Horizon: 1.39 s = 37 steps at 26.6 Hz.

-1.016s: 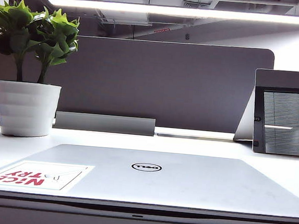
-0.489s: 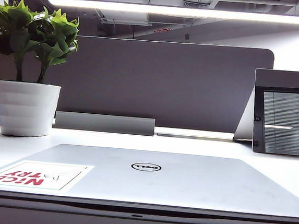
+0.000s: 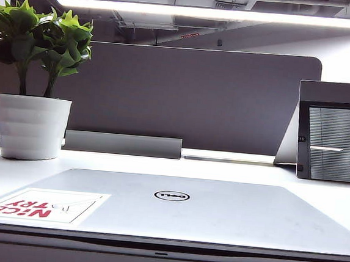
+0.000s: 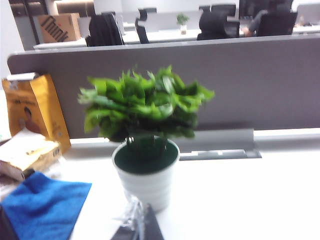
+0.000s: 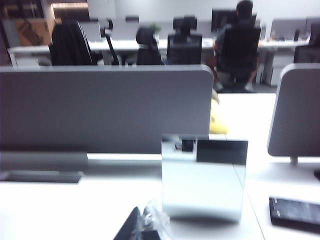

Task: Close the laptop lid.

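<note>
Both claws hang raised and clear: left claw [image 4: 137, 227] faces the plant [image 4: 145, 105], right claw [image 5: 142, 225] the upright device [image 5: 204, 177]; both are shut and empty. Below them, lid [image 3: 174, 207] lies flat on the laptop [image 3: 164, 253], apparently closed.

Grey desk partition [image 3: 196, 96], white tabletop [image 3: 220, 170], ceiling strip light [image 3: 216, 14], office chairs [image 5: 182, 47] behind
</note>
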Tool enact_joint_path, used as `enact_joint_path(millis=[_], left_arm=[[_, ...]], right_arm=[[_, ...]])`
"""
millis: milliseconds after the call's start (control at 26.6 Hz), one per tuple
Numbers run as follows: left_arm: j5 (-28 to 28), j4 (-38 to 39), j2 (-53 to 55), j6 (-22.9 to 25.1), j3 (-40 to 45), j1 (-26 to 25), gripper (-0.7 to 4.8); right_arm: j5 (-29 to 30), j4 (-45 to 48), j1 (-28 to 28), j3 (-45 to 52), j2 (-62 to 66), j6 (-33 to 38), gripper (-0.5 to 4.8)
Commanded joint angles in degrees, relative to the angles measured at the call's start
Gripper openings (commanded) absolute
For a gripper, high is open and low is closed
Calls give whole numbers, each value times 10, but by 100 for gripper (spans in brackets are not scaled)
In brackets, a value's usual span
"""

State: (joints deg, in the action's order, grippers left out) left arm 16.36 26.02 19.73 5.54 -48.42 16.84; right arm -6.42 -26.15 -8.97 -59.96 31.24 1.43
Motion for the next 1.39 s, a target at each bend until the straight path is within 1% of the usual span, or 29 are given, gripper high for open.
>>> enact_joint_path(millis=[38,226,1393], left_arm=[[2,-2,-33,-5,32,-1,-5],[1,-2,-60,-7,68,-1,-5],[2,2,-60,-4,68,-1,-5]], right_arm=[[-2,16,-1,39,-29,-2,-5],[-1,28,-1,81,-52,-2,-5],[-1,22,-1,81,-51,-2,-4]])
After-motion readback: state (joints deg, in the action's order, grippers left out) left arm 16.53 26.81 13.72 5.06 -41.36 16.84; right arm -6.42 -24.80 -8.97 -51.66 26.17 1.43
